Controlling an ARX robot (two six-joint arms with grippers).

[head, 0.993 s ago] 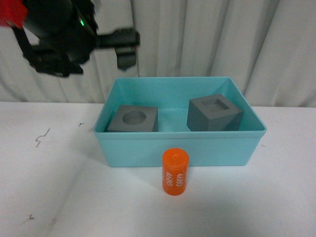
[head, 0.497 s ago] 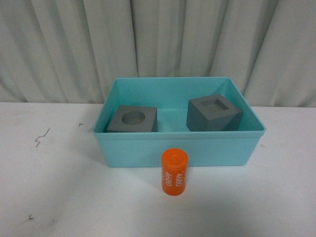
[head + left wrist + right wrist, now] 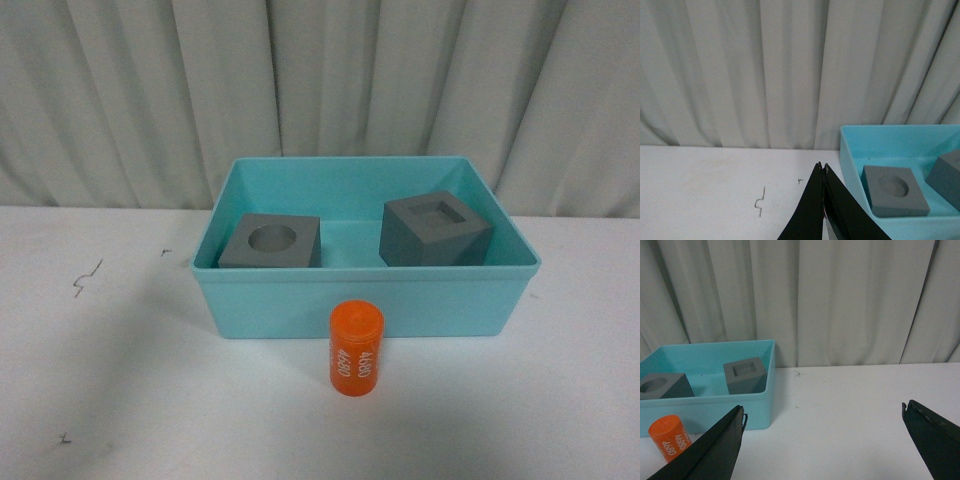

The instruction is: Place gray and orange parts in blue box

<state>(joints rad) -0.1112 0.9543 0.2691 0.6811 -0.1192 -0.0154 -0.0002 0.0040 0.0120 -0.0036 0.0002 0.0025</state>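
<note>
The blue box (image 3: 365, 305) stands at the middle of the white table. Inside it lie two gray cubes: one with a round recess (image 3: 269, 241) on the left, one with a square recess (image 3: 434, 230) on the right. The orange cylinder (image 3: 356, 349) with white digits stands upright on the table just in front of the box. Neither arm shows in the front view. My left gripper (image 3: 822, 168) is shut and empty, held left of the box (image 3: 900, 137), with the round-recess cube (image 3: 894, 190) beyond it. My right gripper (image 3: 823, 412) is wide open over bare table, right of the box (image 3: 715, 407) and the cylinder (image 3: 670, 437).
A pleated white curtain (image 3: 320, 90) closes off the back. Small dark marks (image 3: 88, 277) dot the tabletop left of the box. White table surface (image 3: 855, 405) stretches to the right of the box.
The left arm, seen at the upper left a second ago, has withdrawn out of the front view. The cubes, box and cylinder have stayed put.
</note>
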